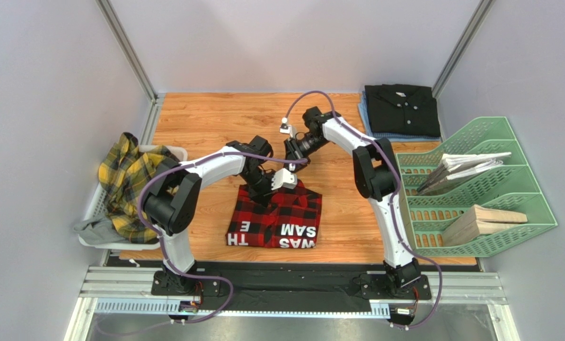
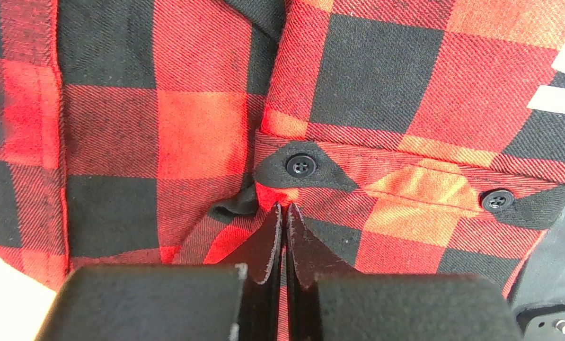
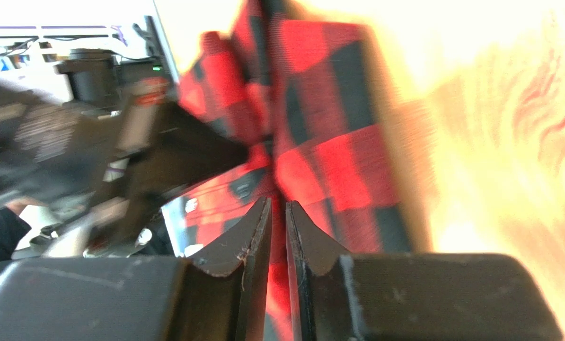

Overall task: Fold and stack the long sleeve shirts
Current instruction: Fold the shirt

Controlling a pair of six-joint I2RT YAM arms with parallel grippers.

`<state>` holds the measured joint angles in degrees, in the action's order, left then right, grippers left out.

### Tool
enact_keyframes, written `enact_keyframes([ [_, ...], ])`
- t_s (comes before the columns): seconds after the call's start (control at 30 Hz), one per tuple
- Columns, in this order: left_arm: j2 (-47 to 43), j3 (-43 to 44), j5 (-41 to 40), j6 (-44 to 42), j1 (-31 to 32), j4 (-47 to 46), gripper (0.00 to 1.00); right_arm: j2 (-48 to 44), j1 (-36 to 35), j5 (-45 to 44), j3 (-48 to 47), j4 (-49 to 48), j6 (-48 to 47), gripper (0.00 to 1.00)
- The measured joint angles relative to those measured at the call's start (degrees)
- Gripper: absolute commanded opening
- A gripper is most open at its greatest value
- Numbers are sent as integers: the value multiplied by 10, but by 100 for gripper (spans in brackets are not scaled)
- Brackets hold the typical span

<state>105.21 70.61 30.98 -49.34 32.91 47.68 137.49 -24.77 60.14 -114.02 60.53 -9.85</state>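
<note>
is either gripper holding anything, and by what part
The right gripper seemingly pinches the red shirt at its far edge, though blurred. The left gripper is shut, tips on the shirt by a buttoned flap; hold unclear.

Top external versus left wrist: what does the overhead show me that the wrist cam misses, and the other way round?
Only top external: the yellow plaid shirt heaped in the white basket at left, the black shirt folded at the far right, and the green rack. Only left wrist: two black buttons and the weave up close. Both: the red-and-black check shirt, with the left gripper, jaws shut, at its far edge.
</note>
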Motion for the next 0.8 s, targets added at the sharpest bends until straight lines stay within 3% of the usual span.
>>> enact_keyframes([
  [0.2, -12, 6, 0, 5, 0, -2, 0, 62, -10, -28, 4, -7, 10, 18],
  [0.8, -3, 102, -13, 31, -41, -40, 0, 62, -10, -26, 16, -1, 3, 18],
])
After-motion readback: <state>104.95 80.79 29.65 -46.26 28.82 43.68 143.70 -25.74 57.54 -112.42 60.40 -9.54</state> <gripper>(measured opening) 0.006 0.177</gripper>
